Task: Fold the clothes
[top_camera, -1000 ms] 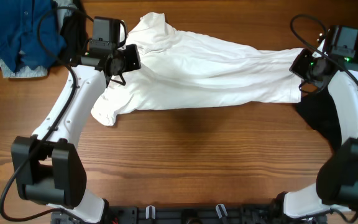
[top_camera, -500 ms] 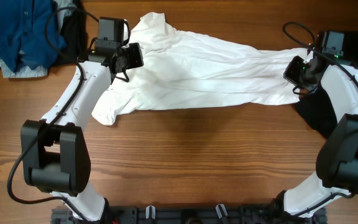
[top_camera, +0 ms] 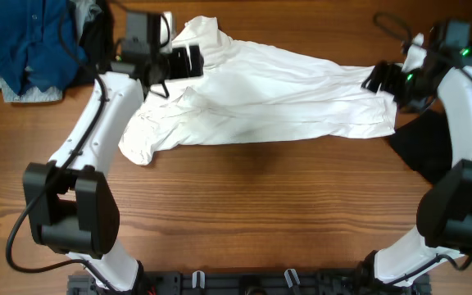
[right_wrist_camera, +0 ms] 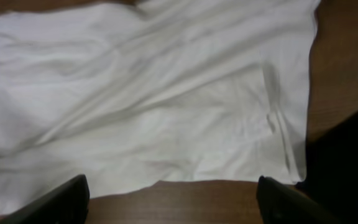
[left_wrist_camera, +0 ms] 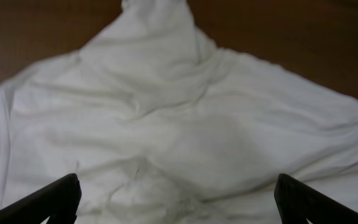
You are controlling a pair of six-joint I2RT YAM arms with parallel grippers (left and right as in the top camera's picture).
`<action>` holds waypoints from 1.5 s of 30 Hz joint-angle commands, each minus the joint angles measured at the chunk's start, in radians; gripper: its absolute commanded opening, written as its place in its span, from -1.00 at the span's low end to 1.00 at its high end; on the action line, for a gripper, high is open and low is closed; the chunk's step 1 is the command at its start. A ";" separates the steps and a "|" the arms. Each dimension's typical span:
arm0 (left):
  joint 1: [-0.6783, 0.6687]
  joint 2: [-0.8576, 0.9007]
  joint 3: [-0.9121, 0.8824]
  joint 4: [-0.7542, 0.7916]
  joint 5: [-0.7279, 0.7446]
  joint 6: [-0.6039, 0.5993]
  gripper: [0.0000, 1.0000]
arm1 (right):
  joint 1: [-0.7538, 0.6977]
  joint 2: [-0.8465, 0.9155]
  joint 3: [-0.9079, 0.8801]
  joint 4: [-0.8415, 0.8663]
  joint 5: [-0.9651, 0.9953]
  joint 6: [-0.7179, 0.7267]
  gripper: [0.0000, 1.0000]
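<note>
Left gripper (top_camera: pixel 192 61): jaws spread wide, nothing held. In the left wrist view both fingers (left_wrist_camera: pixel 55 198) sit at the bottom corners with only cloth below them. It hangs over the far-left part of the white shirt (top_camera: pixel 269 102), near the collar end; it does not touch the cloth.

Right gripper (top_camera: pixel 377 80): jaws also wide apart and empty. Its fingers (right_wrist_camera: pixel 51 202) show far apart at the bottom of the right wrist view, above the shirt's right end. The hem edge and a seam are visible there.

The white shirt lies wrinkled and stretched left to right across the far half of the wooden table (top_camera: pixel 244 205), one sleeve sticking out toward the near left. It is bunched, not flat, with no neat fold in it yet.

A black garment (top_camera: pixel 428 143) lies on the right just beside the shirt's hem, partly under the right arm.

In the far-left corner a blue garment (top_camera: pixel 27 41) is bunched up with a pale grey piece (top_camera: pixel 23 92) under its near edge. A dark piece (top_camera: pixel 97 37) sits just to the right of the blue one, behind the left arm.
</note>
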 commanded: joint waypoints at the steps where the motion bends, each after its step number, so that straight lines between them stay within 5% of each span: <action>1: 0.005 0.044 0.185 -0.009 0.032 0.126 1.00 | -0.003 -0.034 0.122 -0.047 -0.040 -0.083 0.80; 12: 0.055 0.473 0.518 0.069 0.058 0.198 1.00 | -0.001 -0.034 0.127 -0.076 -0.039 -0.108 0.87; 28: 0.057 0.703 0.526 0.311 0.051 0.215 0.98 | 0.003 -0.034 0.127 -0.089 -0.065 -0.100 0.87; 39: 0.048 0.750 0.526 0.391 0.043 0.215 0.54 | 0.003 -0.034 0.127 -0.088 -0.065 -0.081 0.87; 41: 0.048 0.750 0.526 0.407 0.043 0.215 0.15 | 0.003 -0.034 0.127 -0.089 -0.065 -0.080 0.86; 42: 0.048 0.750 0.526 0.415 0.043 0.210 -0.31 | 0.003 -0.034 0.127 -0.090 -0.065 -0.079 0.86; 45: 0.048 0.750 0.526 0.444 0.028 0.129 -0.54 | 0.003 -0.034 0.127 -0.088 -0.065 -0.074 0.86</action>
